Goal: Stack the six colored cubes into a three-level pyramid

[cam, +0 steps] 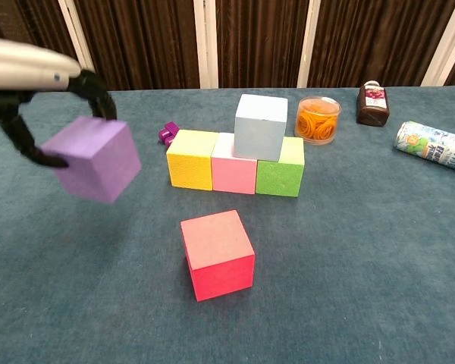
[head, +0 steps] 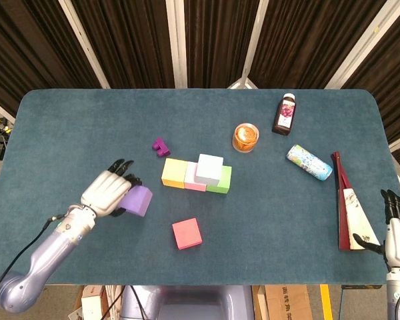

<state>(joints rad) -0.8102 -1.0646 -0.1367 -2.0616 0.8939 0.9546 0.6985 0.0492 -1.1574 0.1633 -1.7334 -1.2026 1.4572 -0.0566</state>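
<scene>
Purple cube [cam: 92, 158], tilted with one corner down, hangs above the table gripped by the left hand [head: 107, 193].

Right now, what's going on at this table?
The left robot hand holds a light purple foam cube up off the blue-green table. A yellow cube, pink cube and green cube sit in a row, with a pale blue cube on top. A red cube lies loose in front. The right robot hand rests at the table's edge.
</scene>
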